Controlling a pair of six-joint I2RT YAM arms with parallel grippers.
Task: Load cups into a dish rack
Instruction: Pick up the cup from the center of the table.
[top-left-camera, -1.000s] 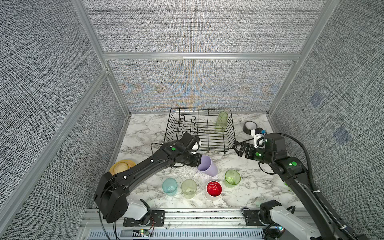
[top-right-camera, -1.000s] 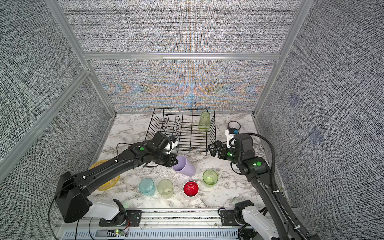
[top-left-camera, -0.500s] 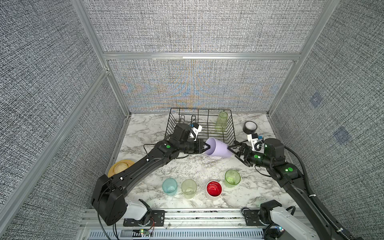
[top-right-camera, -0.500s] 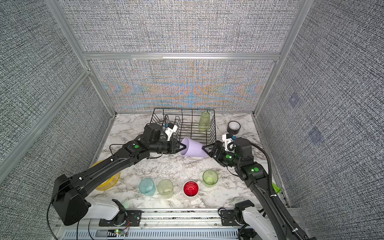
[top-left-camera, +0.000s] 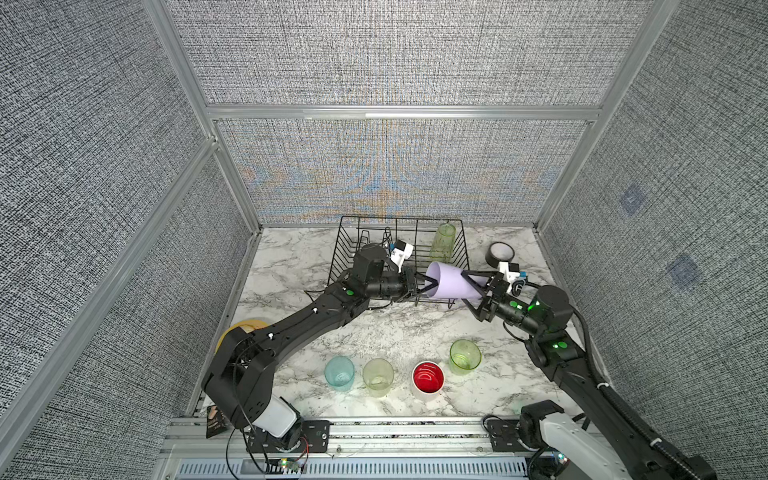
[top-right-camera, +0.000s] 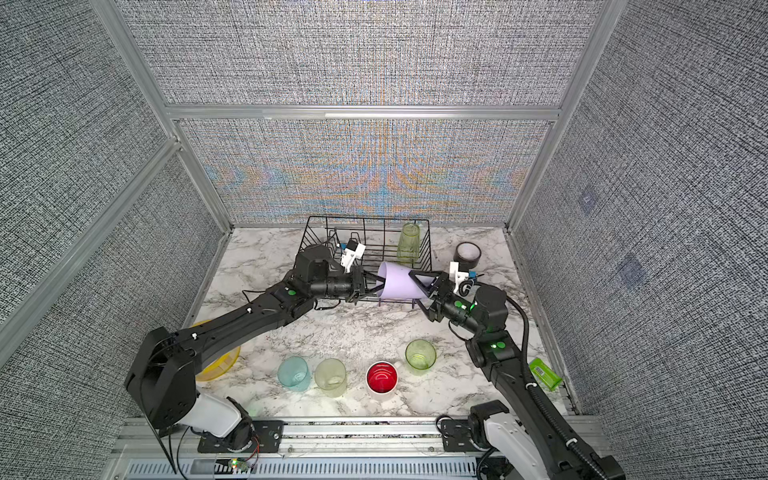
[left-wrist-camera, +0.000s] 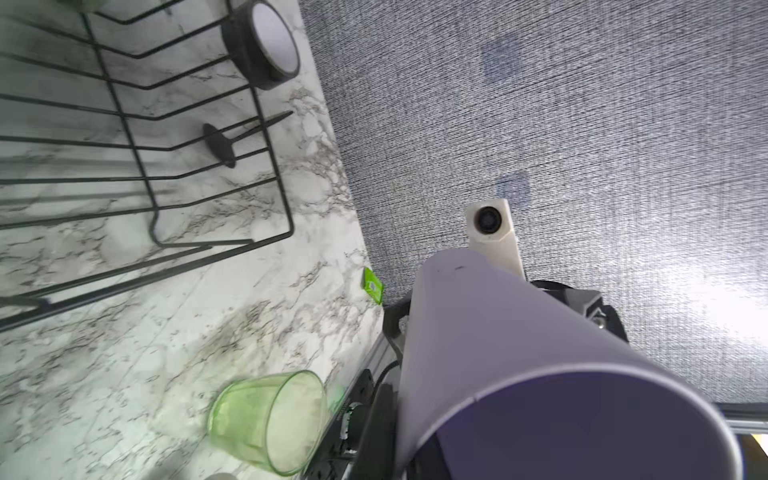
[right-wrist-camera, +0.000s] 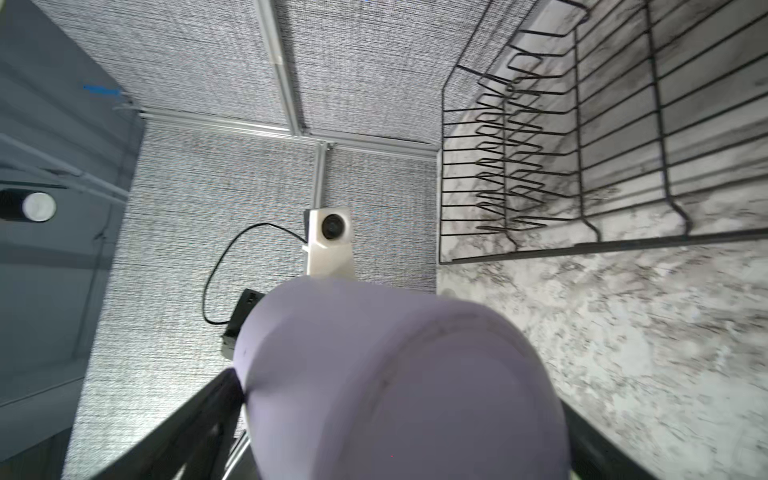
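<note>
**A:** Your open room is the bare marble table (top-left-camera: 395, 332), the strip between the near edge of the dish rack (top-left-camera: 419, 249) and the row of four cups along the table's front edge. Grey walls (top-left-camera: 395, 174) close in on three sides, and your right arm (top-left-camera: 582, 374) runs close to the right one.

**B:** Mind the sides too. A black tape roll (top-left-camera: 500, 253) stands between the rack and that right wall. A yellow plate (top-left-camera: 243, 328) lies by the left wall, partly under your left arm (top-left-camera: 299, 328).

**A:** Your lilac cup (top-left-camera: 451, 282) is off the table, lying on its side over the rack's near right corner. Your left gripper (top-left-camera: 431, 286) pinches its rim at the mouth end.

**B:** Your right gripper (top-left-camera: 467, 286) is spread wide, with its fingers straddling the cup's closed end. I cannot tell whether they touch it.

**A:** The rack holds the tall green cup (top-left-camera: 444, 243), standing in its far right corner.

**B:** On the table, mouths up, from your left you have the teal cup (top-left-camera: 339, 372), the pale yellow-green cup (top-left-camera: 378, 376) and the white cup with red inside (top-left-camera: 428, 378). The short green cup (top-left-camera: 465, 356) comes last, set a little farther back.
</note>
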